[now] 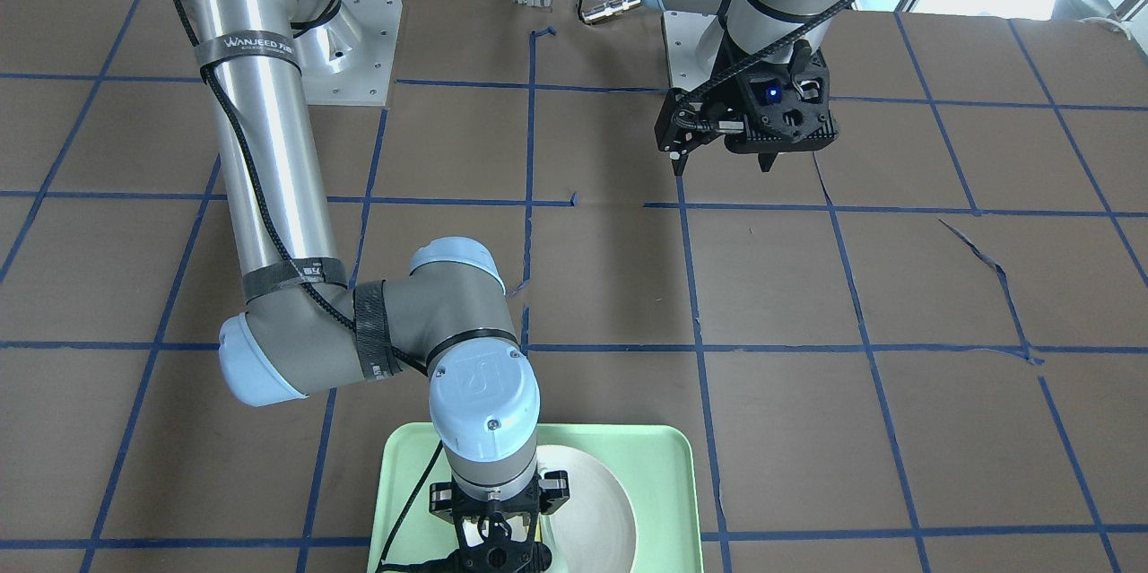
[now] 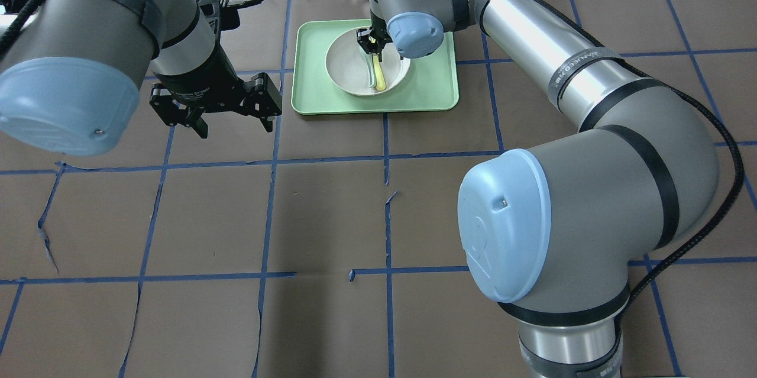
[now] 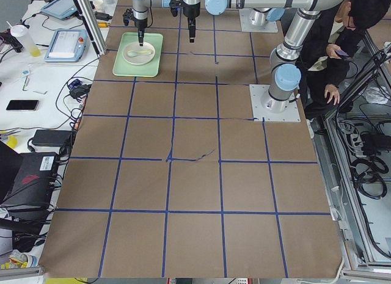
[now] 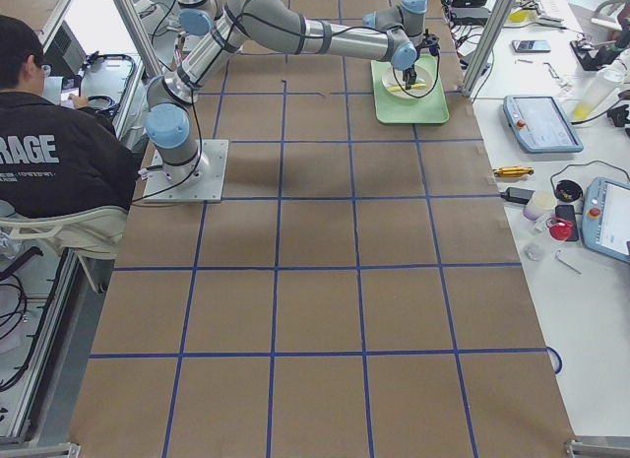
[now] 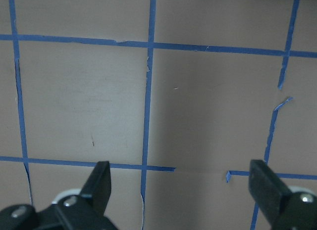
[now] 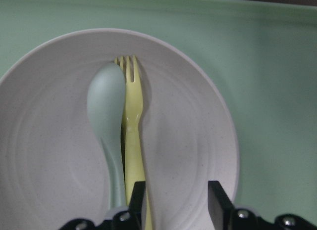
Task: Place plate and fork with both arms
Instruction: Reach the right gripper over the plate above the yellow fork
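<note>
Off-white plate (image 6: 49, 141), yellow fork (image 6: 131, 106), pale mint-green spoon (image 6: 106, 101), mint-green tray (image 2: 437, 88), brown surface (image 2: 207, 218) gridded with blue tape, silver-grey left arm (image 2: 89, 29) and right arm (image 2: 591, 70) with light blue joint caps, black left gripper (image 2: 236, 128) and right gripper (image 6: 177, 203).

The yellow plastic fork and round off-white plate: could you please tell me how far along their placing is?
Nothing looks placed yet: the yellow plastic fork lies beside a pale green spoon in the round off-white plate, which sits on the mint-green tray. In hand: the right gripper hangs open over the fork's handle end, gripping nothing. The left gripper is open over the brown table. Left: placing both.
</note>
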`<state>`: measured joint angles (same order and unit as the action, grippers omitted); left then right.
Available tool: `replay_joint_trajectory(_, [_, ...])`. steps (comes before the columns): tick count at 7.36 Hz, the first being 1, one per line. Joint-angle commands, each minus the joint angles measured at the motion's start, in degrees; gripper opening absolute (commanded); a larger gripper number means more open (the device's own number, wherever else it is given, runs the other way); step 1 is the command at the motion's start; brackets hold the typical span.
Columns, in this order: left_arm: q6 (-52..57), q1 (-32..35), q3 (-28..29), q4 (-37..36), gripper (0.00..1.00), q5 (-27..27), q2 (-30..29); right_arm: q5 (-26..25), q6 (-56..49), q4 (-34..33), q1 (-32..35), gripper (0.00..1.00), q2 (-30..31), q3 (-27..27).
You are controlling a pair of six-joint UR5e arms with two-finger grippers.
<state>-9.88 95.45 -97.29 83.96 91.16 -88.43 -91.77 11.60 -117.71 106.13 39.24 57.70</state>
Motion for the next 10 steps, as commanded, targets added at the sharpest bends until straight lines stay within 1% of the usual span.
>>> replay_joint_trajectory(1, [0.0,0.0,0.2,0.0,1.0,0.1,0.3,0.1,0.1,-2.2,0.0,0.53,-1.4,0.0])
replay_joint_trajectory(2, [0.0,0.0,0.2,0.0,1.0,0.1,0.2,0.1,0.1,-3.0,0.0,0.53,-2.1,0.0])
replay_joint_trajectory(4, [0.1,0.0,0.2,-0.1,1.0,0.1,0.3,0.3,0.2,-3.0,0.0,0.53,-1.5,0.0])
replay_joint_trajectory(8, [0.2,0.0,0.2,-0.1,1.0,0.1,0.1,0.3,0.2,-3.0,0.0,0.5,-2.3,0.0])
replay_joint_trajectory(10, [0.2,0.0,0.1,-0.1,1.0,0.1,0.2,0.2,0.3,-3.0,0.3,0.5,-2.2,0.1])
